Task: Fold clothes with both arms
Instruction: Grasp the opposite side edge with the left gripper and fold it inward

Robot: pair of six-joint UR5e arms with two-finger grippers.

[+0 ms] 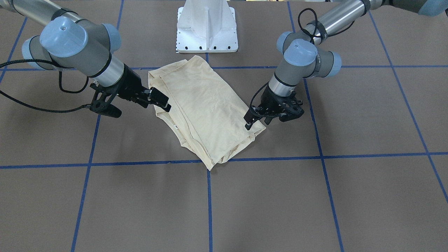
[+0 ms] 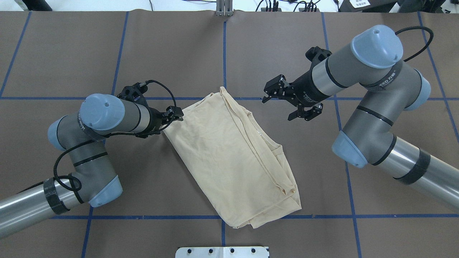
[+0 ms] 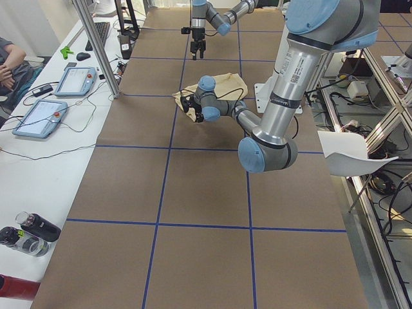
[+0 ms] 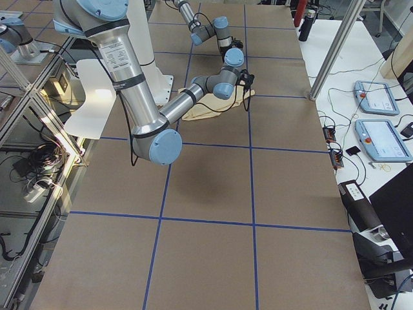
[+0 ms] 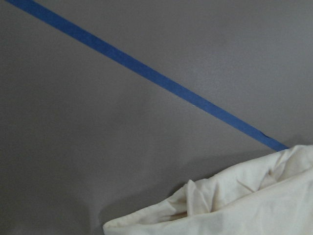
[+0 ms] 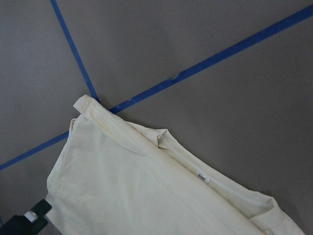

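Observation:
The pale cream-yellow shirt (image 1: 206,108) lies folded into a long slanted rectangle on the brown table, plain side up (image 2: 229,154). Its small white neck label (image 6: 202,177) shows at the collar edge. My left gripper (image 1: 258,121) is low at one corner of the shirt (image 2: 175,114) and looks open, with one fingertip (image 1: 248,122) at the cloth's edge. The left wrist view shows only that corner (image 5: 244,205) and no fingers. My right gripper (image 2: 267,94) is open and empty, held above the collar side of the shirt (image 1: 161,100).
The white pedestal base (image 1: 206,31) stands just behind the shirt. Blue tape lines (image 2: 224,61) cross the brown table. A side bench with tablets (image 3: 38,116) and bottles (image 3: 26,235) runs along the operators' side.

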